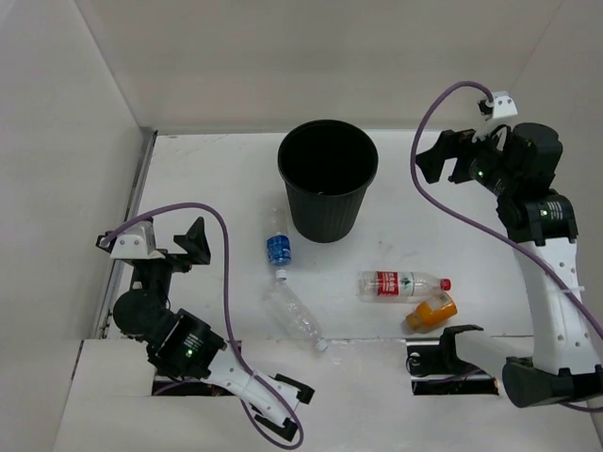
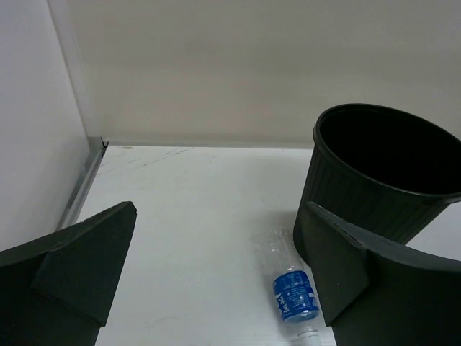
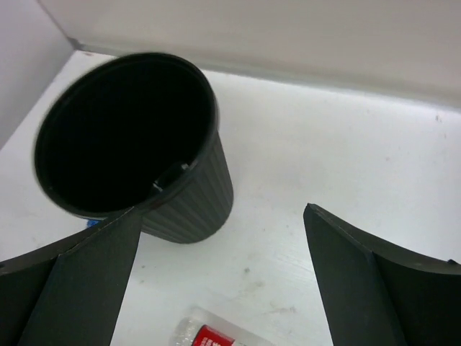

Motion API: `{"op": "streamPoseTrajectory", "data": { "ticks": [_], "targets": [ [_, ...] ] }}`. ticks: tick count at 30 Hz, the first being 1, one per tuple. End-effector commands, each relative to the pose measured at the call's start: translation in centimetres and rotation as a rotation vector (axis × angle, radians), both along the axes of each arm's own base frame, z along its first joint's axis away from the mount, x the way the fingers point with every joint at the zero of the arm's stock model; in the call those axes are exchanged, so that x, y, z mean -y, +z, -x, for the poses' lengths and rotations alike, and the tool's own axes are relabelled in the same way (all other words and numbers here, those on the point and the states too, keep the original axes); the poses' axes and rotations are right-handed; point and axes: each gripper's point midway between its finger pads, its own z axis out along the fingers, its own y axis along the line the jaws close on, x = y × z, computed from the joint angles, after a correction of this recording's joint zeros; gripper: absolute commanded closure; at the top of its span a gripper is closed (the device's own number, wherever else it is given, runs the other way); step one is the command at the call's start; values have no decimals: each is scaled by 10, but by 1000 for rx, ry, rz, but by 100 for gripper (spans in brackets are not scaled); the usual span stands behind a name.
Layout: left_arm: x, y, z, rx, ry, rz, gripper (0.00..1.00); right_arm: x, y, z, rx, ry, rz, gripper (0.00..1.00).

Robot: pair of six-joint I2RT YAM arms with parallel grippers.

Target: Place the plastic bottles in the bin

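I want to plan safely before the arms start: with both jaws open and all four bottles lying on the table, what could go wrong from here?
1. The blue-label bottle lies close to the bin; a jaw reaching for it may knock the bin.
2. The red-label bottle and orange bottle lie close together; gripping one may push the other.
3. All lie on their sides and may roll, the clear bottle included.

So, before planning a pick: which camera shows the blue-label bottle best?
The top external view: the blue-label bottle lies whole and unobstructed beside the bin. The left wrist view shows it closer, but its cap end is cut off by the frame edge. The right wrist view shows almost none of it.
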Motion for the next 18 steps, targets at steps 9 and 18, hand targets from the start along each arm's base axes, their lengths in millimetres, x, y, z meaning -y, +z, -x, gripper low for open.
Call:
{"op": "streamPoseTrajectory", "data": {
  "ticks": [9,18],
  "targets": [
    [-16,-10,-7,-24,32,4,0,11,-25,28,-16,16,-86,0],
    [-31,-19,-9,-54,109,28,0,41,-38,36,-9,-77,-140,0]
  ]
}}
